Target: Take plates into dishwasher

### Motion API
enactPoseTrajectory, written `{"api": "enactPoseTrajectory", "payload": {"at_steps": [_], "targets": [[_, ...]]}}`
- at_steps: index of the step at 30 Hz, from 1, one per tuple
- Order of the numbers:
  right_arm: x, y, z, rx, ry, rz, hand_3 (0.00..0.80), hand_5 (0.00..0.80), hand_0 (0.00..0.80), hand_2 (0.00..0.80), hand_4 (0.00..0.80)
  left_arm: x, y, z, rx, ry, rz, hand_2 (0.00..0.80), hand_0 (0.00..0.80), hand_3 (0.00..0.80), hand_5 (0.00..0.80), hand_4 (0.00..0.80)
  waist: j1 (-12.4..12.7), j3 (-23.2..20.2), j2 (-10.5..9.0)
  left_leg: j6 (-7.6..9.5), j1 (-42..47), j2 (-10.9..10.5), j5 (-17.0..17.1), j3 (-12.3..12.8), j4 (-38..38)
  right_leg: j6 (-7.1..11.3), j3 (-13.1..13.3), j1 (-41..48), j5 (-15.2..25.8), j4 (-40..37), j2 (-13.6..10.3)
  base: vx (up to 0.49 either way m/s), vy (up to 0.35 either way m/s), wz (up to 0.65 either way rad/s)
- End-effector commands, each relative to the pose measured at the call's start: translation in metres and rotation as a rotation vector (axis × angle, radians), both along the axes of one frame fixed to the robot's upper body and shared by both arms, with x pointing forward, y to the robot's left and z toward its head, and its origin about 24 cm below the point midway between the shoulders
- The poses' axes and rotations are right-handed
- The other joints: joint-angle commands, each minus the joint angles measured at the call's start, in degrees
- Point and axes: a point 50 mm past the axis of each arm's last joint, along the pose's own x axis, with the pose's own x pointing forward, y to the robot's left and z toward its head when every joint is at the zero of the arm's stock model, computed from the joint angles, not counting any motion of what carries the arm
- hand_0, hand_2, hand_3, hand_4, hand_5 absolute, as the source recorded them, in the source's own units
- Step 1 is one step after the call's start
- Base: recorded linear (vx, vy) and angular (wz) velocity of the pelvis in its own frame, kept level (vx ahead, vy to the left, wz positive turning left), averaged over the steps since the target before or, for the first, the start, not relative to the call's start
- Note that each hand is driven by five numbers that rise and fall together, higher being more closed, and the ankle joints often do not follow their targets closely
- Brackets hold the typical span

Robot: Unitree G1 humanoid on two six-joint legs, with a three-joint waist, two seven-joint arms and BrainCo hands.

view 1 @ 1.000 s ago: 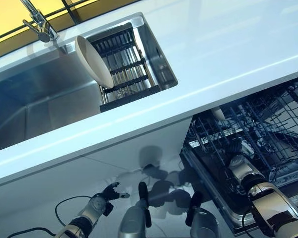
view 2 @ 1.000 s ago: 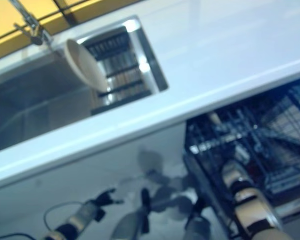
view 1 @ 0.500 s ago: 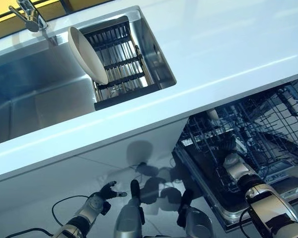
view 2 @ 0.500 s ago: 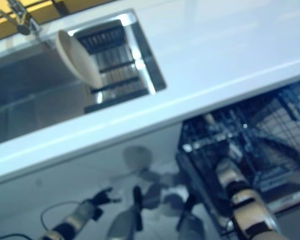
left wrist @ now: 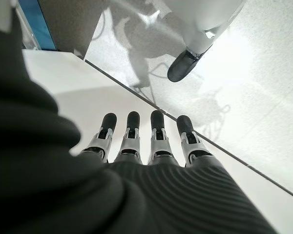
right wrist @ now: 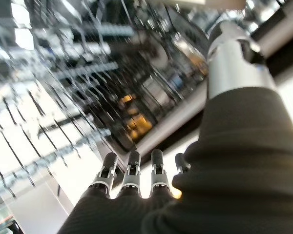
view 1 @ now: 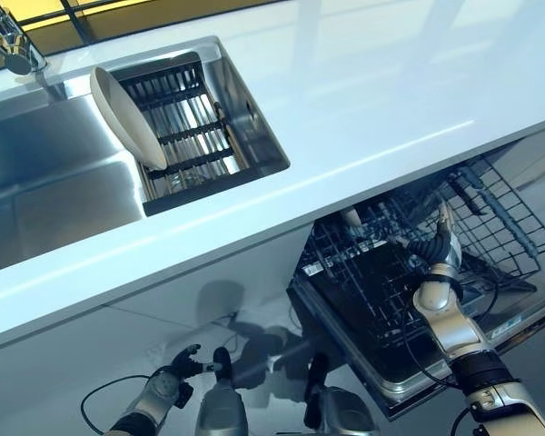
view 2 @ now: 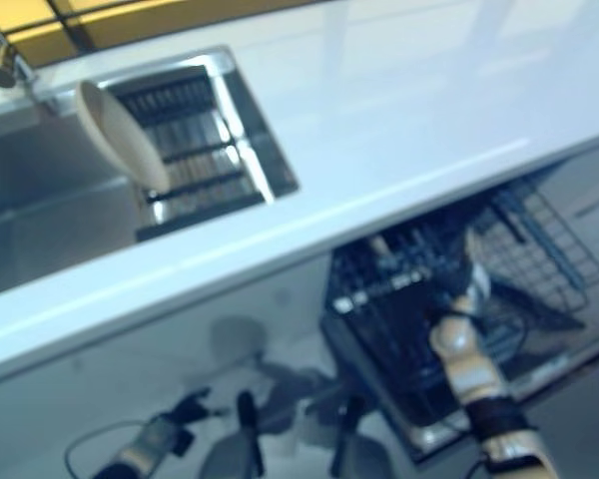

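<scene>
No legible writing for you to log. Plate [view 1: 125, 117]: one, cream, propped on edge in the sink rack [view 1: 186, 136], set into the white worktop [view 1: 372, 100]. Tap [view 1: 9, 41] behind. Dishwasher rack [view 1: 409, 250] pulled out below. Right hand [view 1: 440, 243]: fingers straight, empty, over that rack. Left hand [view 1: 177, 377]: low, fingers extended, empty.

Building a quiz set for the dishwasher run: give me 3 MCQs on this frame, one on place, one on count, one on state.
1. Where is the plate?
A. in the dishwasher rack
B. in the sink's drying rack
C. on the counter

2. How many plates stand in the drying rack?
A. one
B. two
C. three

3. What is the right hand doing?
A. clutching a plate
B. fingers straight over the dishwasher rack, holding nothing
C. resting on the counter

Key: 1 B, it leans in the sink rack; 2 A, only one shows; 3 B, wrist view shows straight, bare fingers.
</scene>
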Motion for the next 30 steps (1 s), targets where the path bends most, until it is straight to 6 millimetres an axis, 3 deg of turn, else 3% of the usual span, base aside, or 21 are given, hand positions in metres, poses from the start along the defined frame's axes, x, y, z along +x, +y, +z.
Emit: {"api": "enactPoseTrajectory", "payload": {"at_steps": [1, 12, 18, 24, 30], "targets": [[-0.006, -0.003, 0.041, -0.019, -0.196, 0.059, 0.000, 0.000, 0.000, 0.000, 0.000, -0.003, -0.003, -0.004, 0.023, 0.007, -0.004, 0.000, 0.000, 0.000, 0.000, 0.000, -0.1, -3.8, -0.30, 1.67, -2.3, -1.1, -2.5, 2.0, -0.1, 2.87, 1.0, 0.8, -7.8, 7.3, -2.0, 0.022, 0.037, -0.04], [-0.039, 0.003, 0.095, 0.091, -0.353, 0.351, 0.000, 0.000, 0.000, 0.000, 0.000, -0.024, 0.007, -0.012, 0.023, 0.048, 0.107, 0.000, 0.000, 0.000, 0.000, 0.000, -2.8, -6.4, -2.11, 1.03, -1.1, -0.9, -3.4, 4.3, -0.1, 3.11, 2.6, 3.0, -6.0, 2.1, -1.0, 0.002, 0.026, -0.07], [-0.054, 0.006, 0.116, 0.073, -0.482, 0.422, 0.000, 0.000, 0.000, 0.000, 0.000, -0.032, 0.009, -0.017, 0.016, 0.073, 0.161, 0.000, 0.000, 0.000, 0.000, 0.000, -3.9, -8.6, -2.37, 0.65, -0.7, -0.7, -3.5, 5.6, -0.1, 3.21, 2.8, 3.4, -4.9, 0.1, -0.6, 0.006, 0.037, -0.07], [-0.057, 0.018, 0.131, 0.069, -0.545, 0.510, 0.000, 0.000, 0.000, 0.000, 0.000, -0.038, 0.006, -0.020, 0.001, 0.086, 0.171, 0.000, 0.000, 0.000, 0.000, 0.000, -3.8, -10.2, -2.29, 0.93, 0.4, -0.8, -4.2, 6.0, -0.1, 2.98, 2.9, 5.2, -5.4, -0.9, -0.4, 0.049, 0.044, -0.06], [-0.062, 0.042, 0.174, 0.086, -0.747, 0.723, 0.000, 0.000, 0.000, 0.000, 0.000, -0.040, -0.006, -0.024, -0.018, 0.092, 0.151, 0.000, 0.000, 0.000, 0.000, 0.000, -2.0, -10.8, -2.55, 1.16, 1.5, -1.4, -4.7, 5.2, 0.0, 2.78, 2.0, 6.9, -6.0, -1.0, -1.1, 0.084, 0.107, 0.04]]}}
